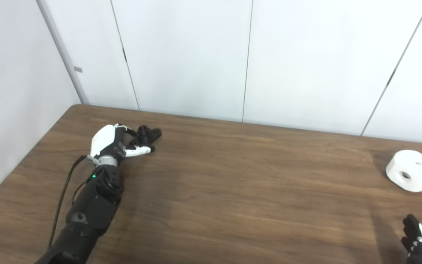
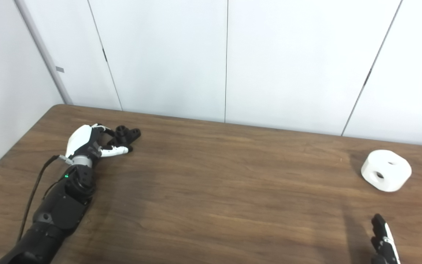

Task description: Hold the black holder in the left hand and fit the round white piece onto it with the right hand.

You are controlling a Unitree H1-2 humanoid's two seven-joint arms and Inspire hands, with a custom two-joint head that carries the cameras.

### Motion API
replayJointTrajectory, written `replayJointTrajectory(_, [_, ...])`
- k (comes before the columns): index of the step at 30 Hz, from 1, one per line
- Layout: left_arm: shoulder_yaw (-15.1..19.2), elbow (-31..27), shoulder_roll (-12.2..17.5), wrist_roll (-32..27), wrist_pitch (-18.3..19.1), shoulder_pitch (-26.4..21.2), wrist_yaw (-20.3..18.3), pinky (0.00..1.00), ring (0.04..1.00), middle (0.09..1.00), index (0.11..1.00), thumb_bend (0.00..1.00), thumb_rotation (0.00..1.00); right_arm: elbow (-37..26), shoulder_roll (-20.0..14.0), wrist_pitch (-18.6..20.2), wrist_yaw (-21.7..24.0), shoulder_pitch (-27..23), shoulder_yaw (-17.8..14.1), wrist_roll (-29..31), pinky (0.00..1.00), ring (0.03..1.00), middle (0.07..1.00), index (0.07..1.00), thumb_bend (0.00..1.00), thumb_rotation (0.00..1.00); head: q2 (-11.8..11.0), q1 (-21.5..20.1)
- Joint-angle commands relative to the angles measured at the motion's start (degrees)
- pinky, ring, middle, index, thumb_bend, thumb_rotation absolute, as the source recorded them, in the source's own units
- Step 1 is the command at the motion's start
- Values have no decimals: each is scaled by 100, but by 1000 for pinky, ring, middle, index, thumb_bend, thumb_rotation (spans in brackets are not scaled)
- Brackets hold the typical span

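Nearest, at the bottom right corner, only the right hand's (image 1: 418, 242) fingertips show, so whether it is open I cannot tell; it holds nothing. Beyond it the round white piece (image 1: 411, 171) rests untouched on the wooden table (image 1: 233, 190), bored holes facing up and forward. Farthest left, the left hand (image 1: 114, 146) curls around the black holder (image 1: 147, 135), which lies on the table, long axis pointing right; lifting and fitting remain.

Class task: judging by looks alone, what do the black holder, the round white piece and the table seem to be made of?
Black holder: probably matte moulded or printed plastic; dull, no glints.
Round white piece: likely matte plastic; uniform white, soft shading, clean round holes.
Table: wood or wood-look laminate; brown grain streaks, faint sheen. Which one cannot be told.
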Motion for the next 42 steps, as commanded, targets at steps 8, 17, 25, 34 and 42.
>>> replayJointTrajectory(8, [77, 168, 176, -7, -461, -191, 300, 1000, 919, 833, 487, 523, 51, 93, 89, -133, -37, 33, -13, 86, 1000, 1000, 973, 964, 639, 1000, 18, -8])
replayJointTrajectory(17, [36, 204, 171, 41, -519, -181, 376, 1000, 911, 828, 487, 522, 49, 67, 100, -128, -64, 44, -16, 50, 1000, 991, 964, 963, 658, 1000, 19, -14])
replayJointTrajectory(25, [-47, 44, 202, 89, -532, -91, 310, 1000, 915, 830, 488, 521, 50, 55, 97, -134, -40, 39, -18, 123, 1000, 992, 963, 964, 683, 1000, 32, -44])
replayJointTrajectory(34, [-317, -816, 161, 306, -547, 361, 108, 1000, 923, 819, 488, 522, 52, 23, 101, -67, -80, 28, -17, 14, 1000, 983, 958, 962, 701, 1000, 85, -149])
replayJointTrajectory(42, [-531, -1850, 37, 384, -430, 775, -384, 1000, 943, 832, 488, 520, 53, 12, 123, -21, -132, 6, -7, -76, 1000, 995, 963, 965, 706, 1000, 143, -316])
